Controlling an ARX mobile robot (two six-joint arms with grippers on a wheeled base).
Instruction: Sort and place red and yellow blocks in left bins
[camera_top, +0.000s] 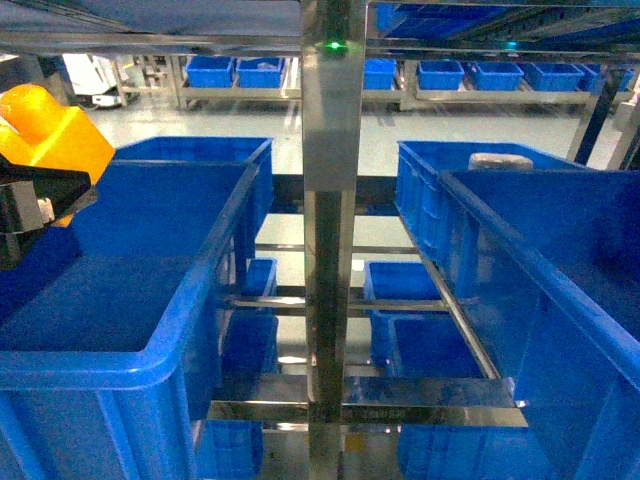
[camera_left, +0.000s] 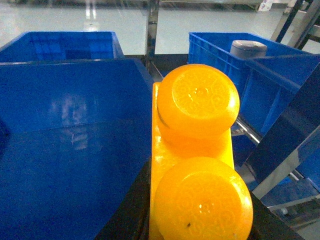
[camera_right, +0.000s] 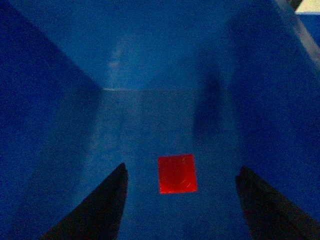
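The yellow block (camera_top: 50, 130), a glossy two-stud oblong, is held at the far left over the near left bin (camera_top: 200, 270), with my left gripper (camera_top: 45, 172) shut on it. In the left wrist view the yellow block (camera_left: 197, 150) fills the middle, studs facing the camera, with the black fingers (camera_left: 127, 215) at both sides. The near left bin (camera_left: 65, 125) lies below and a second left bin (camera_left: 60, 45) stands behind. The red block (camera_right: 177, 173) lies flat on a blue bin floor (camera_right: 150, 120), between the spread fingers of my open right gripper (camera_right: 182, 170). I cannot tell which bin this is.
A steel upright post (camera_top: 328, 250) divides the rack in the middle. Two deep blue bins (camera_top: 560, 260) stand on the right; the far one (camera_top: 440, 170) holds a pale grey object (camera_top: 505, 160). Smaller blue bins (camera_top: 400, 290) sit on a lower shelf.
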